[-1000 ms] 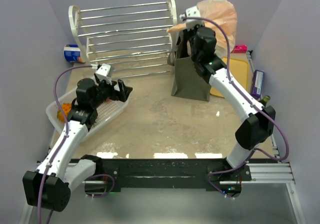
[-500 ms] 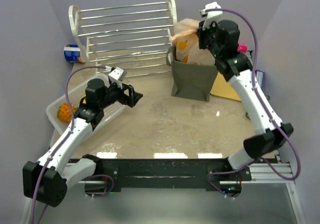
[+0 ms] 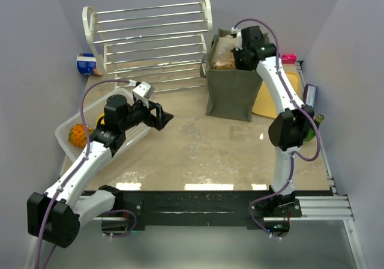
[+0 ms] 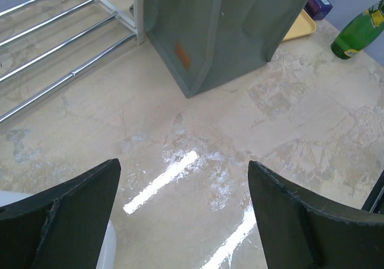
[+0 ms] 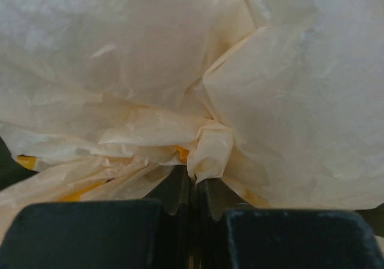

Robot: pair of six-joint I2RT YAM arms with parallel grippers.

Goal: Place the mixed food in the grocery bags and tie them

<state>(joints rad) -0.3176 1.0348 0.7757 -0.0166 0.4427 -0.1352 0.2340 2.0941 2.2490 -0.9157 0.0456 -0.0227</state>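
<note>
No legible txt anywhere; small orange patch [image 4: 183, 56] on olive tote [image 4: 240, 23] is blurred, no letters made out; blue can [image 3: 88, 63] has a label, print too small; purple box [image 3: 309, 100] same; green bottle [image 4: 360, 27] label unreadable; peach bag [image 5: 180, 71] print crumpled, can't read.

Tabletop [image 3: 198, 155] centre free, tote [image 3: 231, 98], rack [image 3: 150, 41] behind

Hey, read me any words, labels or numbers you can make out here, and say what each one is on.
Nothing reads clearly in any view.
On the blue can: label too small, blurred.
On the purple box: print too small.
On the green bottle: nothing legible.
On the olive tote: orange patch, nothing legible.
On the peach plastic bag: orange print crumpled, unreadable.
</note>
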